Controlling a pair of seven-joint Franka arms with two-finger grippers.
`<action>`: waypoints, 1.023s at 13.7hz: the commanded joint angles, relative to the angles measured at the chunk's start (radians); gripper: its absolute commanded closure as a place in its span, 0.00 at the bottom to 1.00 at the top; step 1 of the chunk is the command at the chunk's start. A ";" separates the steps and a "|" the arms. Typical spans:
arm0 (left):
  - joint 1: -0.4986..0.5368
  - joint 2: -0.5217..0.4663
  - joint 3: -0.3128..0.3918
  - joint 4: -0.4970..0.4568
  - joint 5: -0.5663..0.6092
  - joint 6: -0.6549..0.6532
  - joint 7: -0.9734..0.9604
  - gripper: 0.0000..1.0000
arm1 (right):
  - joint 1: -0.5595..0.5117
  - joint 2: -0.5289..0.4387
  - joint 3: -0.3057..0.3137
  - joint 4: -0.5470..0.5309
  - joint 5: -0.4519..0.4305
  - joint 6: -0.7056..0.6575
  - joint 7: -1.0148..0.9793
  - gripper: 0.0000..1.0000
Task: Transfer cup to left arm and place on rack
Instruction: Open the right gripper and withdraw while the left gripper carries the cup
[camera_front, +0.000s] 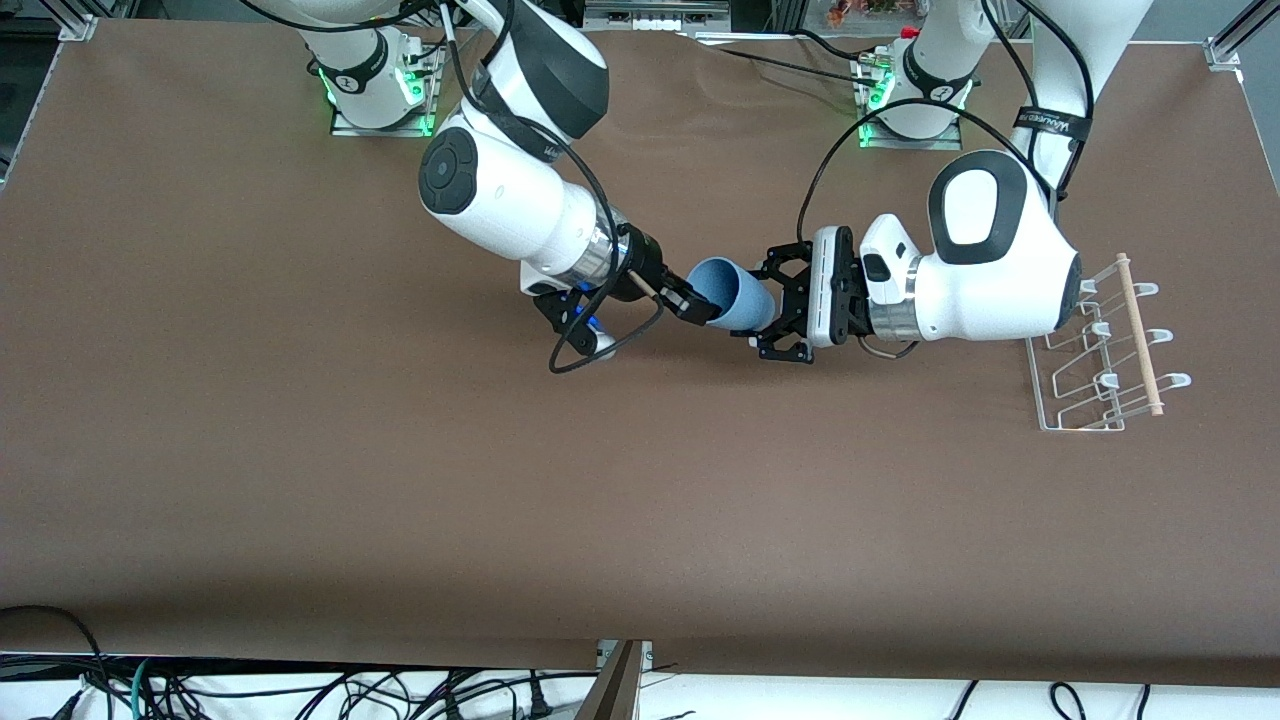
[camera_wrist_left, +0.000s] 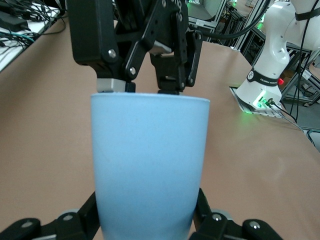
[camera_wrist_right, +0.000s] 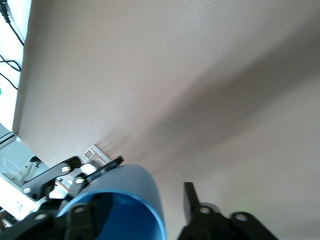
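Front view: cup (camera_front: 735, 297) aloft on its side over mid-counter (camera_front: 400, 480), bridged between both claws, well apart from rack (camera_front: 1100, 345) at the left arm's end. Probably light, stiff, smooth plastic; slippery, so best gripped across the tapered wall near the base. Left claw (camera_front: 785, 315) clenched on the cup's base end, pads on either side. Right claw (camera_front: 690, 298) at the rim, one finger (camera_wrist_right: 190, 200) standing clear of the wall, apparently letting go. Handover nearly complete.

cup (camera_front: 735, 297) between both grippers; rack (camera_front: 1100, 345) toward left arm's end.
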 joint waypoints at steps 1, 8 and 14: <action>0.008 -0.053 0.007 0.005 0.129 -0.074 -0.075 1.00 | -0.103 -0.036 -0.003 0.016 -0.025 -0.170 -0.061 0.01; 0.013 -0.056 0.021 0.097 0.632 -0.290 -0.287 1.00 | -0.412 -0.134 -0.004 0.017 -0.014 -0.609 -0.432 0.01; 0.016 -0.049 0.032 0.094 1.085 -0.336 -0.377 1.00 | -0.558 -0.185 -0.064 0.017 -0.107 -0.703 -0.644 0.01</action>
